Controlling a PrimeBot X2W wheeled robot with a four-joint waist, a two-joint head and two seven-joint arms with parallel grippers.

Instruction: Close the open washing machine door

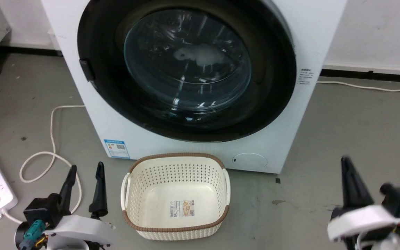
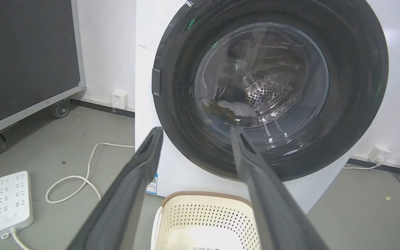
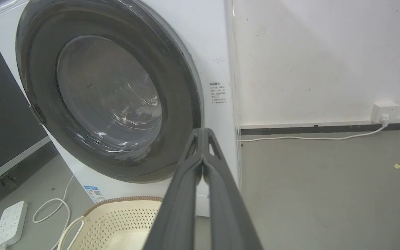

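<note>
Head view shows the washing machine door [image 1: 186,66] flat against the washing machine [image 1: 92,118], far past the wide-open left gripper [image 1: 86,166] and the pinched-together right gripper [image 3: 203,133]; if not clicked in, it could swing out.

left claw [image 1: 86,167]: parted, low left, tips up | right claw [image 1: 345,162]: pinched together, low right, tips up

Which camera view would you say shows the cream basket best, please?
The head view: the cream basket shows whole and unobstructed before the washing machine. Both wrist views show only its far part, cropped at their bottom edge.
</note>
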